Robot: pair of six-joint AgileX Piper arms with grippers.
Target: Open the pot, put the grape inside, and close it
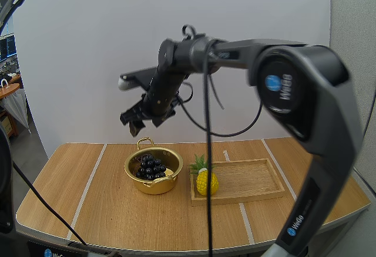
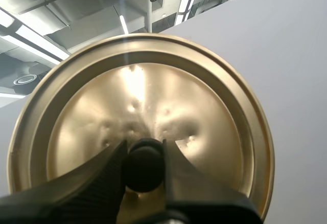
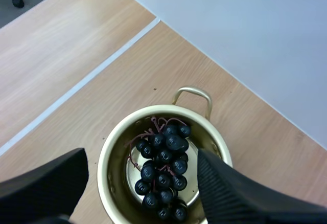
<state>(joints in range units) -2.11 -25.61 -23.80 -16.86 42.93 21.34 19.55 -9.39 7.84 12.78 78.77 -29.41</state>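
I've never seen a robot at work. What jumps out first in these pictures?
A big black arm reaches across the table, its right gripper open above a shiny gold pot with a bunch of dark grapes inside. Beside the pot, a small yellow pineapple stands at the left end of a wooden tray. The left gripper pinches the black knob of the gold lid, holding it off the pot.
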